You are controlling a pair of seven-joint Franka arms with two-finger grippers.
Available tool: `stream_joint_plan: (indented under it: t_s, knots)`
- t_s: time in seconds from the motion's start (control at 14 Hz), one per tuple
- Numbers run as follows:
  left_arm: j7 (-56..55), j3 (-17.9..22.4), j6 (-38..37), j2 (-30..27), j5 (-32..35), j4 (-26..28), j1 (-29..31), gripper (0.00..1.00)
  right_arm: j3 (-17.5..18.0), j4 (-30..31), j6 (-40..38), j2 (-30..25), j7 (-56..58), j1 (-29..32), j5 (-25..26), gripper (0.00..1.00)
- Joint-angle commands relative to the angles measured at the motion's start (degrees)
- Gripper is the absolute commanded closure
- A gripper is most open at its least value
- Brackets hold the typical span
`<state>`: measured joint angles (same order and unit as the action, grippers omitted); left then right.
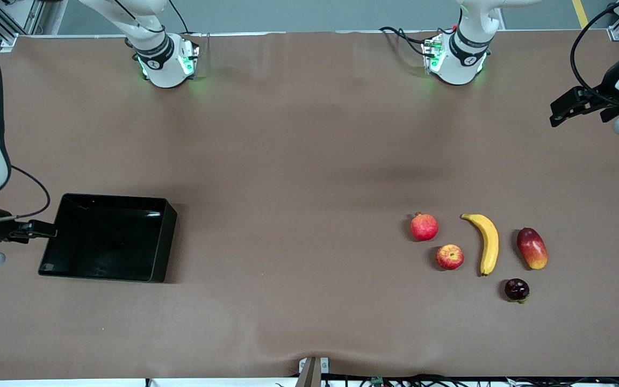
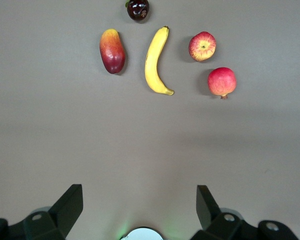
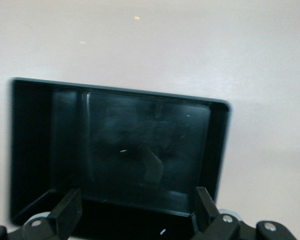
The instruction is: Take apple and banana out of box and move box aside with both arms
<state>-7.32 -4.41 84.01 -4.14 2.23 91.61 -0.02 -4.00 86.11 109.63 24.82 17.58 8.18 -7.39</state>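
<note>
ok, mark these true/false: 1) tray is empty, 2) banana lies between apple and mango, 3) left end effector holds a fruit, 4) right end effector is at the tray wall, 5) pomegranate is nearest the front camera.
1) The tray is empty: true.
2) The banana lies between the apple and mango: true.
3) The left end effector holds a fruit: false; it is open, empty, waiting.
4) The right end effector is at the tray wall: true, open.
5) The pomegranate is nearest the front camera: false; the dark fruit is.
</note>
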Motion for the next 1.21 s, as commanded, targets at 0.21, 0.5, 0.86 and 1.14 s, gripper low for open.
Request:
stream_joint_plan:
  t_s: [0.21, 0.5, 0.86, 1.14]
  knots:
    - [-0.9, -0.1, -0.7, -1.0, -1.3, 0.3, 0.1, 0.00, 0.3, 2.3, -15.1, -15.8, -15.2, -6.9, 6.0, 0.00]
    - [-0.8, -0.2, -0.7, -1.0, -1.3, 0.1, 0.1, 0.00, 0.2, 3.1, -19.5, -23.3, -16.9, -9.3, 5.8, 0.00]
    - [0.0, -0.1, -1.3, -1.0, -1.3, -0.1, 0.2, 0.00, 0.2, 2.9, -23.9, -26.7, -20.0, -8.6, 5.8, 0.00]
    - [-0.1, 0.1, -1.7, -0.5, -1.2, -2.4, 0.1, 0.00, 0.1, 2.8, -23.8, -26.7, -19.8, -7.7, 5.8, 0.00]
